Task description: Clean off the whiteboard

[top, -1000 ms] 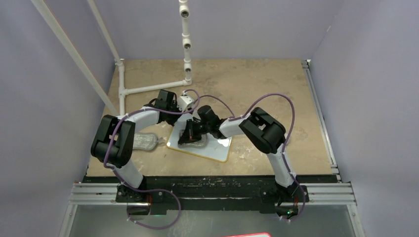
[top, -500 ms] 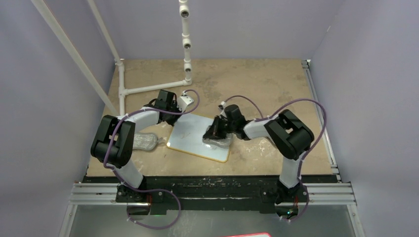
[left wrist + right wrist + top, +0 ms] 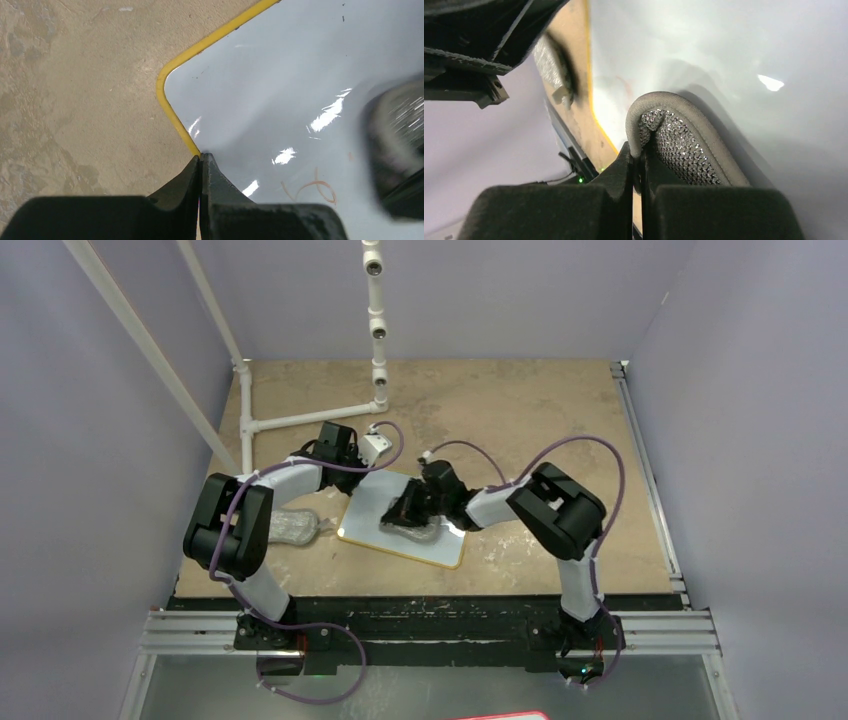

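Only the left wrist view shows faint red loops [image 3: 311, 188] on the shiny whiteboard [image 3: 280, 75]; the top view does not. The flat board lies at the front middle of the table [image 3: 520, 410]. At its middle the right gripper [image 3: 639, 159] pinches a soft grey mesh pad [image 3: 684, 150]. A second pad [image 3: 290, 527] lies at its 9 o'clock. At its 11 o'clock corner the left gripper [image 3: 200, 159], fingers pressed together, touches the thin yellow rim [image 3: 170, 107].

Soft even light, white glare spots dotted the whiteboard [image 3: 280, 75], its right side showed motion blur in the left wrist view.
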### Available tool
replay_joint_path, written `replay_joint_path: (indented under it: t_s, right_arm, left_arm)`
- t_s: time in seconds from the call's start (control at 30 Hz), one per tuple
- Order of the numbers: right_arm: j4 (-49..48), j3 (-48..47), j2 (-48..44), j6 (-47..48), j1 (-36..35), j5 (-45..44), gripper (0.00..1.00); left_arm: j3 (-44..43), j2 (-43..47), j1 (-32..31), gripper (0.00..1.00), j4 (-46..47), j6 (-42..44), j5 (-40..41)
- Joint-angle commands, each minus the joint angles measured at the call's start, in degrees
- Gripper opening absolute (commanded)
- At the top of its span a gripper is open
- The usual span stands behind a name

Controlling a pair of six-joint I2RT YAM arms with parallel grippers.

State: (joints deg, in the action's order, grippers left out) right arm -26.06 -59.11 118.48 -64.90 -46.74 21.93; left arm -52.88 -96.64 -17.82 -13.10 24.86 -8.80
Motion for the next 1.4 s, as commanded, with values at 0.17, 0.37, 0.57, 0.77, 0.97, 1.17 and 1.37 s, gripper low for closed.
replay_joint_path:
  t_s: [0.17,0.37,0.57,0.77,0.97,1.17,1.37]
  right_arm:
    - [4.58,-5.34,3.28,-5.26,0.02,-11.87,0.0]
    - [4.77,-9.11,6.52,-4.94,-3.66,-7.17,0.0]
    - [1.45,11.91,-6.58,-4.38,2.89,-7.99,0.0]
    - [5.62,22.17,-16.74,0.76,8.07,-13.59,0.0]
    - [7.41,4.09,-4.51,5.53,1.26,-8.83,0.0]
    - [9.22,-2.36,0.96,8.72,-3.25,-0.98,0.0]
    - [12.02,19.65,-13.35,9.86,4.35,-7.08,0.0]
  left_arm:
    - [2.84,-1.88,-0.37,0.0,-9.51,-0.34,-1.75]
    - [2.59,-1.81,-0.37,0.0,-9.31,-0.48,-2.05]
    - [2.76,-1.62,-0.37,0.0,-9.05,0.17,-1.71]
    - [2.87,-1.19,-0.37,0.0,-8.9,0.4,-1.43]
    - [2.85,-1.23,-0.37,0.0,-8.96,0.09,-0.94]
    - [2.34,-1.63,-0.37,0.0,-8.99,0.26,-0.17]
    - [2.33,-1.4,-0.37,0.0,-8.78,0.6,0.2]
